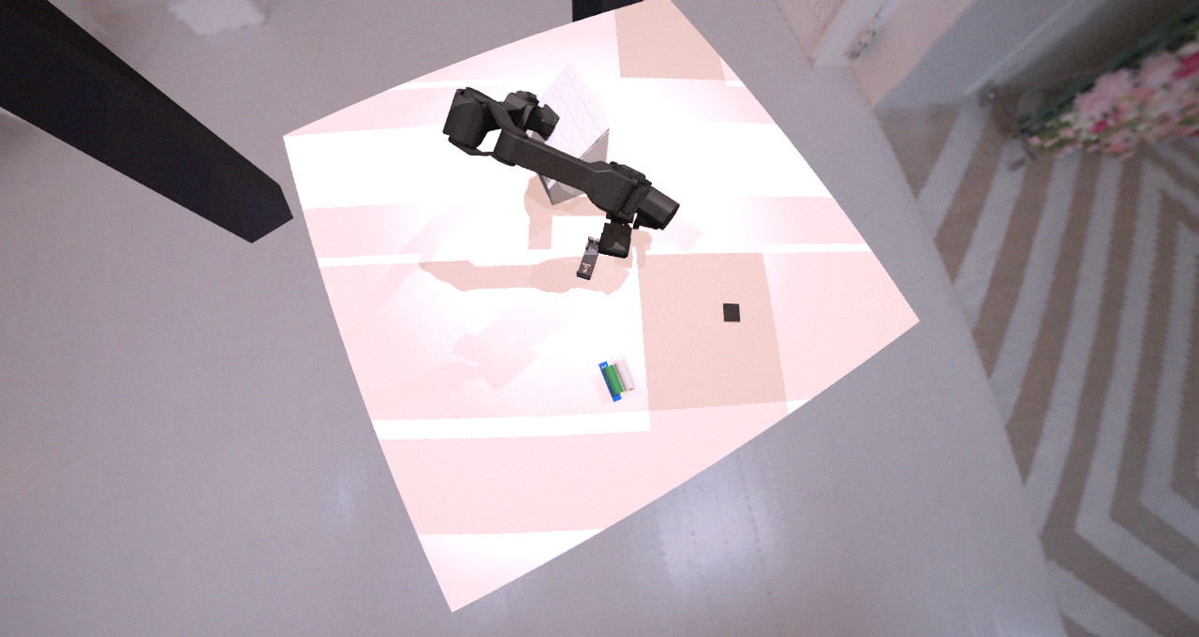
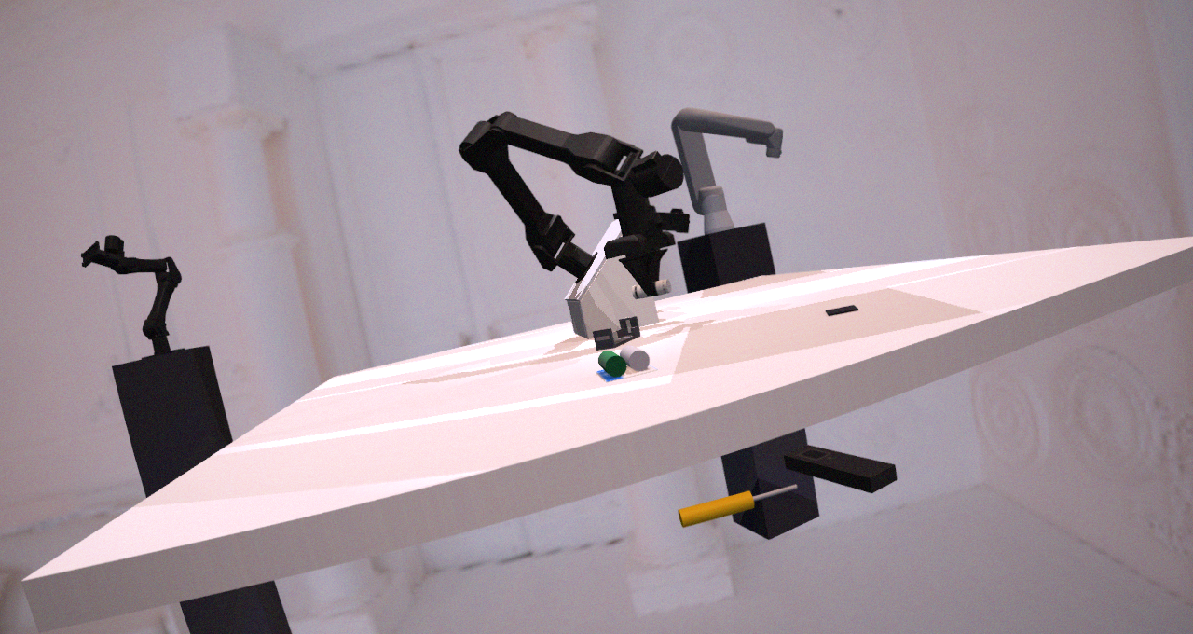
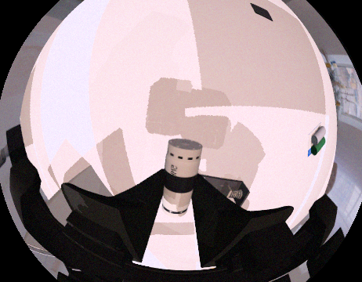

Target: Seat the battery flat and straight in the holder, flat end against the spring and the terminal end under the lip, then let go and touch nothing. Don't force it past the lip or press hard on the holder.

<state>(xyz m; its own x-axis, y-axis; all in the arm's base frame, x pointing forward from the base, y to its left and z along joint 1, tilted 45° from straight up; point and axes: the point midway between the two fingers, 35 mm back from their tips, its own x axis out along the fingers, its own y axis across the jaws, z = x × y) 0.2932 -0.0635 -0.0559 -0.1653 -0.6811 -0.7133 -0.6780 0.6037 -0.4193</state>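
Note:
My gripper (image 2: 651, 289) (image 3: 179, 175) is shut on the cream battery (image 2: 665, 285) (image 3: 183, 157) around its black band. The battery is held across the fingers, seemingly a little above the table; its plain grey end faces the top of the wrist view. In the top view the battery is hidden under the arm. The small dark holder (image 1: 588, 258) (image 2: 611, 337) (image 3: 224, 186) lies on the table beside the gripper. No battery shows in it. Its spring (image 3: 236, 193) shows at one end in the wrist view; the right finger hides its other end.
A green cylinder (image 1: 614, 379) (image 2: 611, 363) (image 3: 318, 146) and a grey cylinder (image 1: 624, 374) (image 2: 636, 357) (image 3: 318, 135) lie together, beyond the holder from the arm. A dark flat square (image 1: 731, 312) (image 2: 842, 310) (image 3: 262, 12) lies farther off. A sloped pale block (image 1: 574, 113) stands by the arm's base.

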